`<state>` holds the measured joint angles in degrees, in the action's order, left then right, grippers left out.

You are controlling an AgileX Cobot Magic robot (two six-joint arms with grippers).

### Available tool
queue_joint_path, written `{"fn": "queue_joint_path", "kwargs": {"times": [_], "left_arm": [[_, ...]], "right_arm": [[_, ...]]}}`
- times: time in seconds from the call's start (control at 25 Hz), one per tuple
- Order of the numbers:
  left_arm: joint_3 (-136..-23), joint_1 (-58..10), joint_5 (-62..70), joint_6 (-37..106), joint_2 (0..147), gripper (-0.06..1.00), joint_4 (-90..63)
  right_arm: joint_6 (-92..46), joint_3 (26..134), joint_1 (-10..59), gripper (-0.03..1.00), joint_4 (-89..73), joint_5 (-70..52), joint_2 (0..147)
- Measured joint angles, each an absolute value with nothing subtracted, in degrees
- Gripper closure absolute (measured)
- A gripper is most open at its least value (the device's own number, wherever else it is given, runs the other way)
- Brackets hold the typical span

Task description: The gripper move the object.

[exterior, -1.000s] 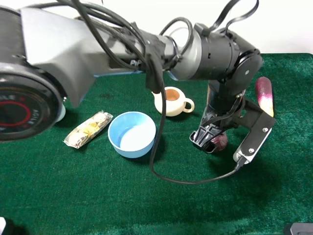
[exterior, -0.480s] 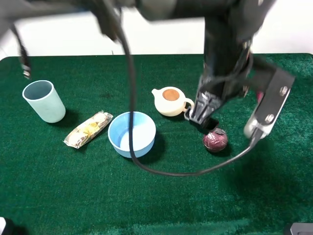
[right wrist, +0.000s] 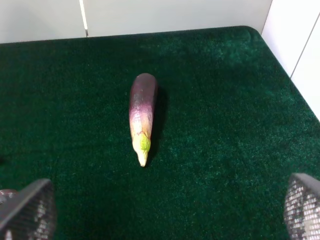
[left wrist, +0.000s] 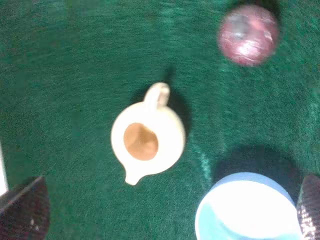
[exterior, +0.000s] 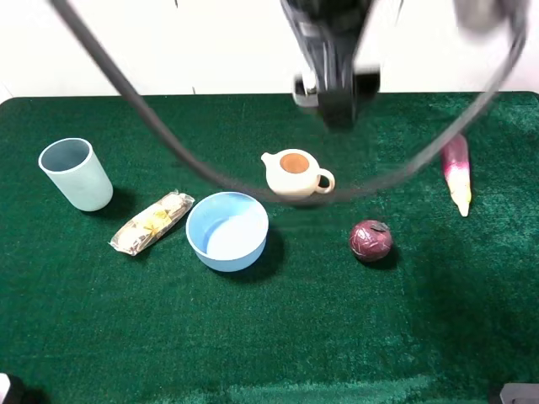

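Note:
The object, a small round dark maroon fruit [exterior: 370, 241], lies free on the green cloth, in front and to the right of the cream teapot [exterior: 295, 174]. It also shows in the left wrist view [left wrist: 247, 34], beyond the teapot [left wrist: 147, 140]. My left gripper [exterior: 336, 103] is a blurred black shape high above the far side of the table, well away from the fruit. In its wrist view the left gripper [left wrist: 165, 217] is open and empty. My right gripper [right wrist: 165, 210] is open and empty, facing the long eggplant [right wrist: 142, 116].
A light blue bowl [exterior: 227, 230] sits left of the fruit, a wrapped snack [exterior: 152, 221] and a pale blue cup [exterior: 76, 173] further left. The purple-and-white eggplant [exterior: 456, 172] lies at the right. A black cable [exterior: 168, 135] hangs across the view.
The left arm has risen off the fruit and pulled back toward the far edge. The fruit stays on the cloth to the right of the bowl. The cup and eggplant are now uncovered.

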<state>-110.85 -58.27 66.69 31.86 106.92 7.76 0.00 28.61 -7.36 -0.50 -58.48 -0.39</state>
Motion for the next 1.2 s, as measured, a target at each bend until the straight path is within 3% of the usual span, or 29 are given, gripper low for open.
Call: {"fn": "queue_joint_path", "kwargs": {"times": [0.48,0.88,1.2], "left_arm": [[-106.14,-52.44,66.79,21.05,86.81,-0.05,7.26],[-79.73,-50.45,66.79,17.38,63.34,-0.05,6.19],[-55.06,-50.45,66.58,6.66,42.97,-0.05,4.05]], "right_arm": [[0.00,28.61,-7.36,0.27,-0.50,-58.48,-0.39],[0.00,28.61,-7.36,0.27,-0.50,-58.48,-0.39],[0.00,28.61,-7.36,0.27,-0.50,-58.48,-0.39]]}}
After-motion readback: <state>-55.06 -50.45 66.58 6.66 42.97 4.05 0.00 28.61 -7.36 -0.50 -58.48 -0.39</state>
